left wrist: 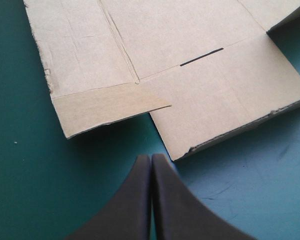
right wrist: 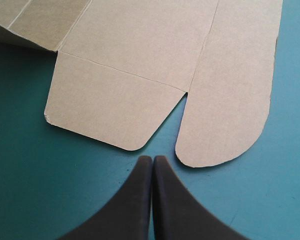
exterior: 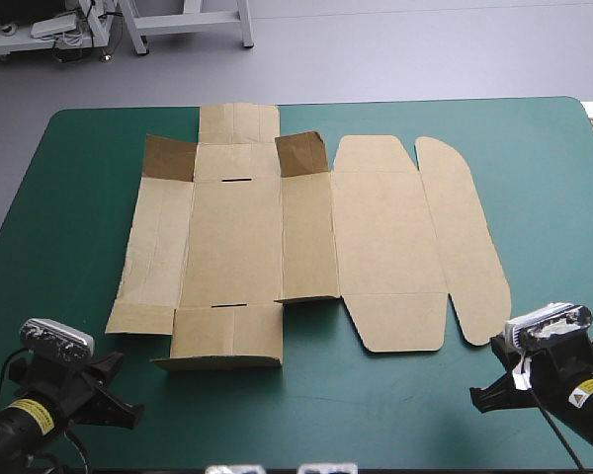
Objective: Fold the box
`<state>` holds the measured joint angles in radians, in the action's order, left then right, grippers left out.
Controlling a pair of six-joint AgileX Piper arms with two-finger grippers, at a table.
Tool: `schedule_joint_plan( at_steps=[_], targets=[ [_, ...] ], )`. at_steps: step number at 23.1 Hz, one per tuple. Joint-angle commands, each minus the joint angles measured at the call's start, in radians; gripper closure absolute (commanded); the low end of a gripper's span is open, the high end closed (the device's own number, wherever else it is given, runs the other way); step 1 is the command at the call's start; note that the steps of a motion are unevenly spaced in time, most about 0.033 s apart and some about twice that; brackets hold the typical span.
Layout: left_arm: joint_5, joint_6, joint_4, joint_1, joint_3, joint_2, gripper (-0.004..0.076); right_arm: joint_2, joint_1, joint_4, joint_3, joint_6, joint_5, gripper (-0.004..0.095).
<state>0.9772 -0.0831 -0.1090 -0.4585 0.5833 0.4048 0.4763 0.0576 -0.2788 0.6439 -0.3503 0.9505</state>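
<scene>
Box (exterior: 237, 247), a cut sheet of brown board, lies spread flat across the middle of the teal-green surface (exterior: 79, 178), reaching the far edge. That is likely so that each arm can reach its own half and every crease is open to view. No wall has been raised and tucked yet, so the folding looks to be at its very start.

On the half toward the right edge are the wide lid panel (exterior: 385, 237) and, beyond it, the long rounded flap (exterior: 465, 247), both flat. On the half toward the left edge, the two corner flaps (exterior: 301, 153) nearest the far edge tilt up and show their darker side. They are probably sprung by their creases, since nothing holds them. The near flap (exterior: 227, 334) lifts a little off the cover and casts a thin shadow.

The left tool (left wrist: 151, 157) sits by the near left corner of the surface with its black fingers together in one point. It aims at the near corner of the sheet without touching it. The right tool (right wrist: 152, 159), toward the near right corner, is also pressed together. It points at the notch between the lid's side flap and the rounded flap, and it holds nothing. Both seem parked clear of the board so that the next move can start freely.

Two thin slots (exterior: 235, 181) mark where tabs should later tuck.
</scene>
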Motion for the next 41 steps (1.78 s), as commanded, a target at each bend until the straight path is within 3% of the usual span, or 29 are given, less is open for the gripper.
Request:
schedule_joint_plan(
  at_steps=[1,9,17,24,27,32,34,35,37,41],
  targets=[
    [-0.061,-0.007,-0.004,-0.007,0.025,0.009,0.0733,0.007,0.001,-0.02,0.025,-0.004,-0.062,0.0921],
    [-0.109,-0.03,-0.006,-0.007,0.035,0.034,0.0733,0.007,0.001,-0.02,0.025,-0.004,-0.062,0.0921],
    [-0.139,-0.03,-0.045,-0.007,0.34,0.414,0.0724,0.007,0.001,-0.02,0.025,-0.004,-0.069,0.0921],
    [-0.105,0.117,-0.004,0.02,0.598,0.656,0.0707,0.007,0.001,-0.017,0.025,-0.011,-0.071,0.0921],
    [-0.063,0.204,0.086,0.132,0.662,0.728,0.0707,0.007,0.001,-0.017,0.025,-0.011,-0.069,0.0921],
    [0.014,0.518,0.529,0.462,0.68,0.812,0.0707,0.007,0.001,-0.016,0.025,-0.011,-0.069,0.0921],
    [0.103,0.645,0.695,0.625,0.68,0.859,0.0708,0.007,0.001,-0.016,0.025,-0.011,-0.073,0.0921],
    [0.208,0.74,0.791,0.772,0.68,0.902,0.0708,0.007,0.001,-0.016,0.025,-0.011,-0.074,0.0921],
    [0.313,0.77,0.822,0.93,0.675,0.952,0.0708,0.007,0.001,-0.016,0.025,-0.011,-0.076,0.0921],
    [0.297,0.793,0.822,1.083,0.668,0.996,0.0706,0.007,0.001,-0.016,0.025,-0.011,-0.084,0.0921]
  ],
)
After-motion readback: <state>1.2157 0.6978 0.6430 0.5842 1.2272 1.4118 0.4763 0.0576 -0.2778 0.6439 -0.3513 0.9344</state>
